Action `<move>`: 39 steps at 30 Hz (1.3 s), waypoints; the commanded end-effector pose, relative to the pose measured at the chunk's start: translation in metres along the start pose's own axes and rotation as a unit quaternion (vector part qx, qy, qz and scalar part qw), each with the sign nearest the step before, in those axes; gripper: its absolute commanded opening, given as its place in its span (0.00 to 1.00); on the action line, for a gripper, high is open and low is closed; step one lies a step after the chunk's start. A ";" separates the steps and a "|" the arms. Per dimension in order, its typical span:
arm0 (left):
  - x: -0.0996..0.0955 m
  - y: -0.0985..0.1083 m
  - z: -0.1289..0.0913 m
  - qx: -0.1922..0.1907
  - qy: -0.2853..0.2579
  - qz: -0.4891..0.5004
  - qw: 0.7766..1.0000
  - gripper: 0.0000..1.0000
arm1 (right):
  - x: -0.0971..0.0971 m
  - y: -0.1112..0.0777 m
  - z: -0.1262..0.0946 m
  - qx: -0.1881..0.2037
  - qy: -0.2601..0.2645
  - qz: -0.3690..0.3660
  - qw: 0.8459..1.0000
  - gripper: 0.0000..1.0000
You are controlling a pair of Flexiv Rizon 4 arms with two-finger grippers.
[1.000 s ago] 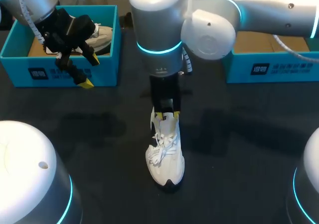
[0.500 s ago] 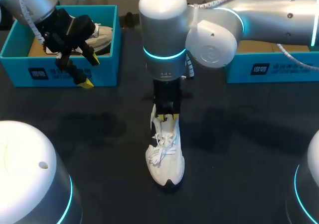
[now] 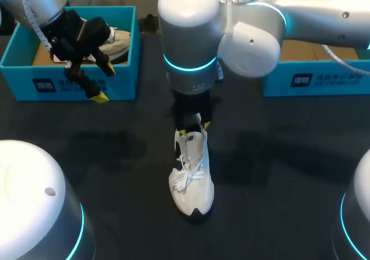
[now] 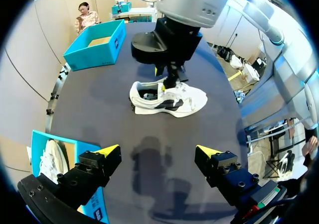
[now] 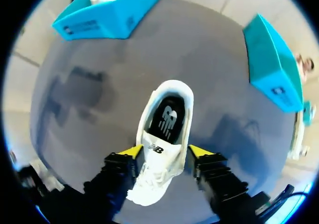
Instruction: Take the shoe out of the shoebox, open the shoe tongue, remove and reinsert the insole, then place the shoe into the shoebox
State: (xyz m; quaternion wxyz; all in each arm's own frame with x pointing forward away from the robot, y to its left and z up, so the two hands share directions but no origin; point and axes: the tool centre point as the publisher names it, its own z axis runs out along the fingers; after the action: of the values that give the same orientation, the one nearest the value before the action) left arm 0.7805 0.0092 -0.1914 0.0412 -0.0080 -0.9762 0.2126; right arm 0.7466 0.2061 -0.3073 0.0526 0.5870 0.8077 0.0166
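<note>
White sneaker (image 3: 192, 182) stands on the dark worktop (image 3: 277, 173) at the lower middle of the frame, toe toward the bottom edge and well apart from both boxes. The right arm's fingers (image 5: 130, 152) hang over its collar. They are spread moderately and straddle the tongue (image 5: 155, 148), one yellow tip beside each side wall, gripping nothing that I can see. Ahead of them the dark insole (image 5: 168, 118) lies flat inside the shoe. The left arm's fingers (image 3: 99, 97) are spread wide and empty at the upper left, over the front wall of a teal shoebox (image 3: 124, 52) that holds a second white shoe (image 3: 118, 40). The other shoebox (image 3: 324, 81) sits at the upper right.

The step in hand is probably opening the tongue or reaching in for the insole. To do it well, one tip should slip inside the collar rather than pinch both side walls, which would clamp the insole in place. The sneaker is light and unanchored, so it may tip or slide when pulled. The idle left arm could steady the toe.
</note>
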 end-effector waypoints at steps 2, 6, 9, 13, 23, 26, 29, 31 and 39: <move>0.001 0.000 0.000 -0.002 -0.001 0.000 1.000 1.00 | 0.005 -0.001 -0.014 -0.041 0.002 -0.029 0.999 1.00; 0.001 0.000 0.000 -0.002 -0.001 0.000 1.000 1.00 | 0.005 -0.001 -0.014 -0.041 0.002 -0.029 0.999 1.00; 0.001 0.000 0.000 -0.002 -0.001 0.000 1.000 1.00 | 0.005 -0.001 -0.014 -0.041 0.002 -0.029 0.999 1.00; 0.001 0.000 0.000 -0.002 -0.001 0.000 1.000 1.00 | 0.005 -0.001 -0.014 -0.041 0.002 -0.029 0.999 1.00; 0.001 0.000 0.000 -0.002 -0.001 0.000 1.000 1.00 | -0.007 0.004 -0.017 -0.048 0.000 -0.138 0.989 1.00; 0.001 0.000 0.000 -0.002 -0.001 0.000 1.000 1.00 | -0.012 0.011 -0.014 -0.059 0.001 -0.204 0.977 1.00; 0.001 0.000 0.000 -0.002 -0.001 0.000 1.000 1.00 | -0.017 0.019 -0.012 -0.055 -0.004 -0.254 0.966 1.00; 0.001 0.000 0.000 -0.002 -0.001 0.000 1.000 1.00 | -0.019 0.029 -0.012 -0.045 -0.018 -0.300 0.953 1.00; 0.001 0.000 0.000 -0.002 -0.001 0.000 1.000 1.00 | -0.031 0.052 -0.011 -0.060 -0.034 -0.431 0.900 1.00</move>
State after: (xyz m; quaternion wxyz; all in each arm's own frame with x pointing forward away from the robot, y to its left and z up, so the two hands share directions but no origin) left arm 0.7805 0.0092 -0.1914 0.0412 -0.0080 -0.9762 0.2126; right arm 0.7961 0.1938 -0.2892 0.1116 0.2716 0.9554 0.0305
